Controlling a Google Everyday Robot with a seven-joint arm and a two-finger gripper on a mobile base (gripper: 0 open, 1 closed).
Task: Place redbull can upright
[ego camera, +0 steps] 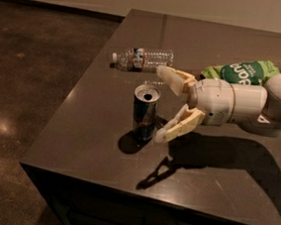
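Note:
The redbull can [145, 113] stands upright on the dark table [92, 145], its silver top with the opening facing up. My gripper [163, 104] is just right of the can, fingers spread wide open. One finger [172, 79] reaches behind the can and the other finger [176, 126] sits at its right side near the base. Neither finger grips the can.
A clear plastic water bottle [143, 58] lies on its side behind the can. A green chip bag [246, 71] lies at the back right, partly behind my arm [241, 102]. The table's left and front edges are close to the can.

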